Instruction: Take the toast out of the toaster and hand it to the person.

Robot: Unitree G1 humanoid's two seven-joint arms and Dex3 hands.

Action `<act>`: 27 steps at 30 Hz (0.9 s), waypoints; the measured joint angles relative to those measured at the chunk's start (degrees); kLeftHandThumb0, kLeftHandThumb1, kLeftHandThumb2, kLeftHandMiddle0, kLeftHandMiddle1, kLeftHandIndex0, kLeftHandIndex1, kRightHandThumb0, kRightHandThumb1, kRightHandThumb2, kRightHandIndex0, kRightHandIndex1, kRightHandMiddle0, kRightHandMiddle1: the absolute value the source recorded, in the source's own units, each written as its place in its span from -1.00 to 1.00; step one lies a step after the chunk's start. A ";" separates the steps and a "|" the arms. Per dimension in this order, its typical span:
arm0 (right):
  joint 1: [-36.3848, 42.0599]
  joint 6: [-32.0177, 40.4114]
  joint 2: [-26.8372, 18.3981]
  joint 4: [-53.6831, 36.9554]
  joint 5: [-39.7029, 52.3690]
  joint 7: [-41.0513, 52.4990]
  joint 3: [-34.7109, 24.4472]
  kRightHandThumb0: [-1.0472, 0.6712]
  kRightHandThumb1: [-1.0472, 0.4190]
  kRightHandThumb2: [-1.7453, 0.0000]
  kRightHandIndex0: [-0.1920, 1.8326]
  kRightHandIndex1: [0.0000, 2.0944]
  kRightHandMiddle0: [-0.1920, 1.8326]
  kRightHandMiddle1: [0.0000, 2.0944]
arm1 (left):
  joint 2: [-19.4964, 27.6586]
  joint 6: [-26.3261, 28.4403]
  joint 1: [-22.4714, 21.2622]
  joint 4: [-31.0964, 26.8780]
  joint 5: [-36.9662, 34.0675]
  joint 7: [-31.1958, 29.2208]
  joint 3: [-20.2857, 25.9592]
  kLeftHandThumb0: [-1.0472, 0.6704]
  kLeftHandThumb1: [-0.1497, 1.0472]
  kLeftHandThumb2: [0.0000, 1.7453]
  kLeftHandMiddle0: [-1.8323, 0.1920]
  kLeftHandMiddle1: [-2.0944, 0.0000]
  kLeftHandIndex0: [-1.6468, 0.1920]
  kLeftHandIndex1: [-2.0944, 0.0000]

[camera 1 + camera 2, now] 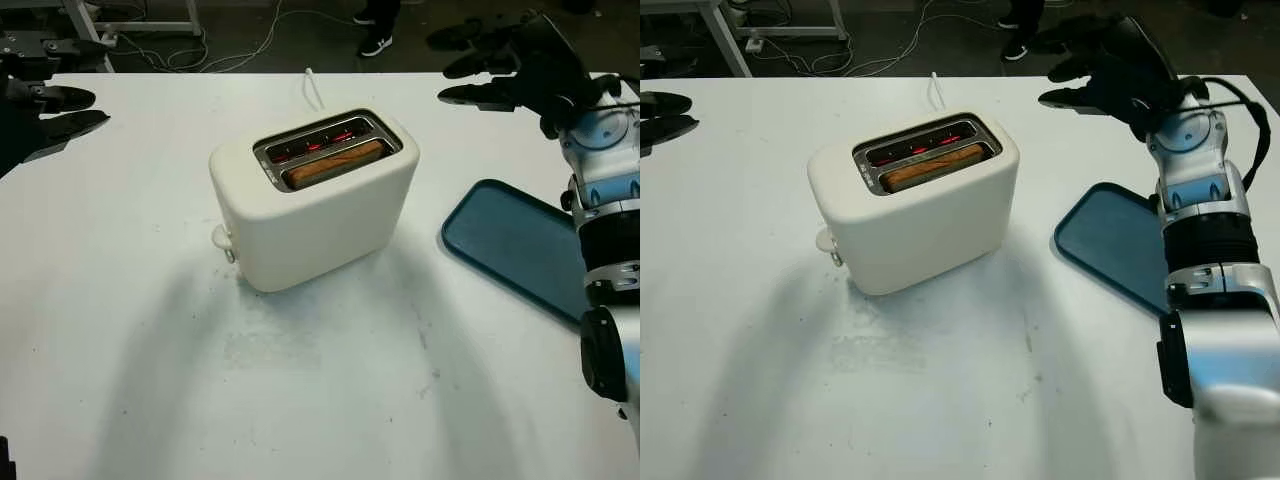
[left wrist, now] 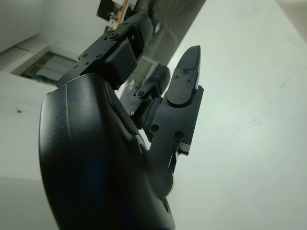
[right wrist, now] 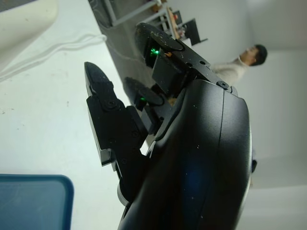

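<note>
Currently approach step: toast (image 1: 337, 163) sits in near slot of toaster (image 1: 315, 200). Right hand (image 1: 505, 70), open and holding nothing, hovers beyond toaster's right end, above tray (image 1: 510, 245). Left hand (image 1: 45, 115) open, far left of toaster. Next, likely: right hand descends over slot, pinches toast.

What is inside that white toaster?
One browned toast stands in the toaster's nearer slot; the farther slot shows glowing red elements. The toast's lower part is hidden inside.
</note>
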 measured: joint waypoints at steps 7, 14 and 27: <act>0.46 -0.01 -0.02 -1.99 -0.47 0.32 0.95 0.09 -0.60 1.00 -0.07 -0.70 -0.01 -1.00 | -2.35 -0.81 0.03 -0.01 -0.15 0.96 -1.19 -0.04 0.68 -0.99 -0.03 0.86 -0.06 0.97; 1.15 -0.01 -0.03 -1.99 -0.64 0.51 1.08 0.06 -0.64 0.99 -0.07 -0.74 -0.03 -1.00 | -4.68 -1.74 0.05 1.32 -0.74 0.99 -2.10 -0.07 0.70 -0.98 -0.02 0.84 -0.05 0.97; 5.61 0.53 -0.02 -4.83 0.90 0.90 -0.38 -0.05 -0.67 0.99 -0.07 -0.78 -0.03 -1.00 | -4.67 1.51 2.97 -2.36 -0.71 1.01 -0.56 0.05 0.76 -0.98 0.07 0.84 0.00 0.99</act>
